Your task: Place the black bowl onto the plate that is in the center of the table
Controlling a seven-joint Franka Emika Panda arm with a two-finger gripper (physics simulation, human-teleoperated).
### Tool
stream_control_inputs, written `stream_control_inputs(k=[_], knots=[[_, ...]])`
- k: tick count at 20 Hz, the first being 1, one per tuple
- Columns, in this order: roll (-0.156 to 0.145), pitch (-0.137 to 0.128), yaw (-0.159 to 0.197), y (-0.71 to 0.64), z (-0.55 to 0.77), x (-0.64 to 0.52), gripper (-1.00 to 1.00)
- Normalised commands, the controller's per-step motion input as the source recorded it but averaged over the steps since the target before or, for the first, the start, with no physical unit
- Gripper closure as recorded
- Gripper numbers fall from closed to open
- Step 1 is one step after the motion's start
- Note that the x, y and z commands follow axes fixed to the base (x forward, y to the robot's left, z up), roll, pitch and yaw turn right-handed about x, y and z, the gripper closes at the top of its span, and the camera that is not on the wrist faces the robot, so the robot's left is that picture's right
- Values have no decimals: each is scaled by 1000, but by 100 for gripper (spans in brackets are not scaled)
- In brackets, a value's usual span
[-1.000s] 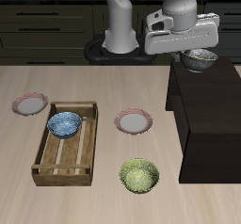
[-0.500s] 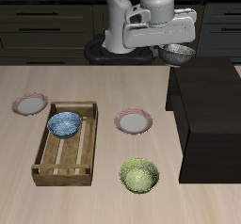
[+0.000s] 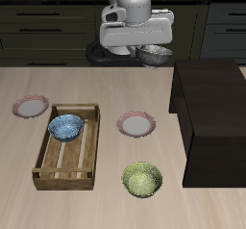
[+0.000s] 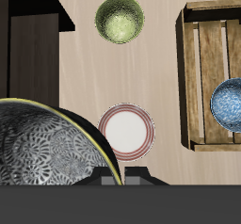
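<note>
My gripper [image 3: 151,46] is shut on the rim of the black bowl [image 3: 155,54] and holds it high in the air, near the table's back, off the edge of the dark cabinet. In the wrist view the bowl's pale patterned inside [image 4: 47,151] fills much of the frame. The pink-rimmed plate [image 3: 135,125] lies bare in the middle of the tan table [image 3: 106,89], below the gripper and nearer the front edge. It also shows in the wrist view [image 4: 125,129], beside the held bowl.
A dark cabinet block [image 3: 213,108] stands beside the plate. A wooden tray [image 3: 58,165] holds a blue patterned bowl [image 3: 65,127]. A yellow-green bowl [image 3: 142,179] sits near the front edge. A second pink-rimmed plate [image 3: 30,106] lies beyond the tray.
My gripper has carried the black bowl sideways from above the cabinet's top to over the table's back, closer to the plate's line.
</note>
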Motion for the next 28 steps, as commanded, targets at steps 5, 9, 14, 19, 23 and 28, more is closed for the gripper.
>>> stream_control_inputs(k=[5,9,14,19,23,28], knots=[[-42,-24,49,-467,-75,-25,100],[-17,22,78,-291,-227,0,100],[-43,9,20,-411,-314,-94,100],[-33,-25,9,-206,-220,-137,100],[-5,5,-24,-91,-223,-46,100],[21,15,10,112,-283,71,100]])
